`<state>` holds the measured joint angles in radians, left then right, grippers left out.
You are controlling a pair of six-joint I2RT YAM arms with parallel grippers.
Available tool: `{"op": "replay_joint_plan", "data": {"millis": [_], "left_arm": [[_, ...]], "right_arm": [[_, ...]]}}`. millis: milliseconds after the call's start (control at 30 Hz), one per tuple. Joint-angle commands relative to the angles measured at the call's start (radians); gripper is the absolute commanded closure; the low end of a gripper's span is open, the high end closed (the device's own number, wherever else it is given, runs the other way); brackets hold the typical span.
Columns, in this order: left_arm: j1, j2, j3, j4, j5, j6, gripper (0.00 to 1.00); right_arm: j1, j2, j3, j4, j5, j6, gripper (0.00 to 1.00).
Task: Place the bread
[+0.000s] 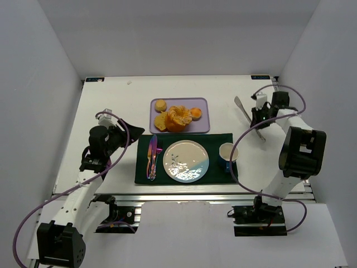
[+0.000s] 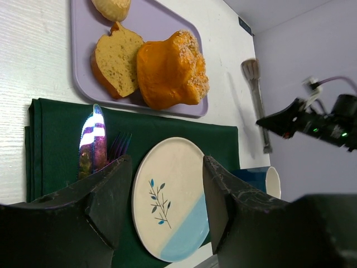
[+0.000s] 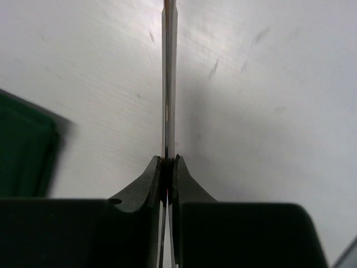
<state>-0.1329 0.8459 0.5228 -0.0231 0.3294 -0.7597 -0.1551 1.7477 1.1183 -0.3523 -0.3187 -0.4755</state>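
The bread (image 1: 178, 118), a big swirled golden-orange bun, sits on the lilac tray (image 1: 201, 103) and also shows in the left wrist view (image 2: 170, 70). The white and blue plate (image 1: 187, 161) lies on the green mat in front of the tray. My left gripper (image 1: 131, 134) is open and empty, left of the mat; between its jaws the left wrist view shows the plate (image 2: 173, 162). My right gripper (image 1: 257, 120) is shut on metal tongs (image 1: 245, 111) over the table at the right. In the right wrist view its fingertips (image 3: 153, 173) pinch the tongs (image 3: 169, 84).
On the tray lie a yellow heart-shaped slice (image 1: 161, 121), a small bun (image 1: 160, 105) and a small orange bun (image 1: 196, 114). A knife (image 1: 152, 156) and fork (image 2: 117, 146) lie on the green mat (image 1: 142, 167). A blue cup (image 1: 228, 152) stands right of the plate.
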Motion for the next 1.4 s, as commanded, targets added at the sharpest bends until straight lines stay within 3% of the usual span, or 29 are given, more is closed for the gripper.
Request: {"op": "replay_joint_plan", "data": {"millis": [0, 133, 267, 367, 600, 1367], "left_arm": [[-0.001, -0.031, 0.002, -0.005, -0.001, 0.007, 0.37], [-0.001, -0.044, 0.003, -0.018, -0.004, 0.005, 0.37], [-0.001, -0.062, 0.011, -0.044, -0.012, 0.005, 0.37], [-0.001, -0.085, 0.011, -0.069, -0.024, 0.007, 0.36], [-0.001, -0.149, -0.01, -0.112, -0.043, -0.003, 0.36], [-0.001, -0.171, -0.017, -0.126, -0.047, -0.009, 0.36]], "right_arm": [[0.041, -0.045, 0.222, -0.173, -0.176, -0.095, 1.0], [0.15, -0.074, 0.333, -0.28, -0.266, -0.208, 0.91], [0.313, -0.131, 0.333, -0.277, -0.257, -0.294, 0.67], [0.416, -0.14, 0.339, -0.274, -0.232, -0.33, 0.6], [0.529, -0.131, 0.387, -0.326, -0.214, -0.382, 0.53], [0.621, -0.194, 0.195, -0.205, 0.006, -0.328, 0.5]]}}
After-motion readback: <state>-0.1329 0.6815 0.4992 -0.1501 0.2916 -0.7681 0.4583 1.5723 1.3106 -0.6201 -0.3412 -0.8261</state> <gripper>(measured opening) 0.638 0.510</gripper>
